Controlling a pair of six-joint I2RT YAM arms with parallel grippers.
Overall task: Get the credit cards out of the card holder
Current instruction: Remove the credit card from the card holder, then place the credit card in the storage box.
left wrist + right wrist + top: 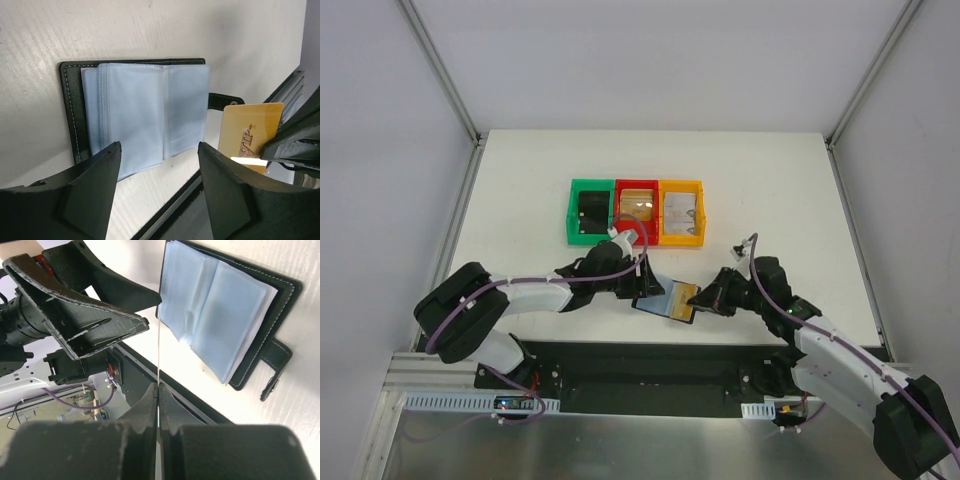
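White surface bears the open card holder; left hand, jaws apart, hovers nearest above it; right hand, beside its tab, pinches a gold card.

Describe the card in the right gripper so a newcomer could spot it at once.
Near the front edge of the white table, below the three coloured bins, lies the open card holder. Beside its tab end the right gripper pinches a card. It is gold with printed lettering, and the only card gripped rather than lying in a bin.
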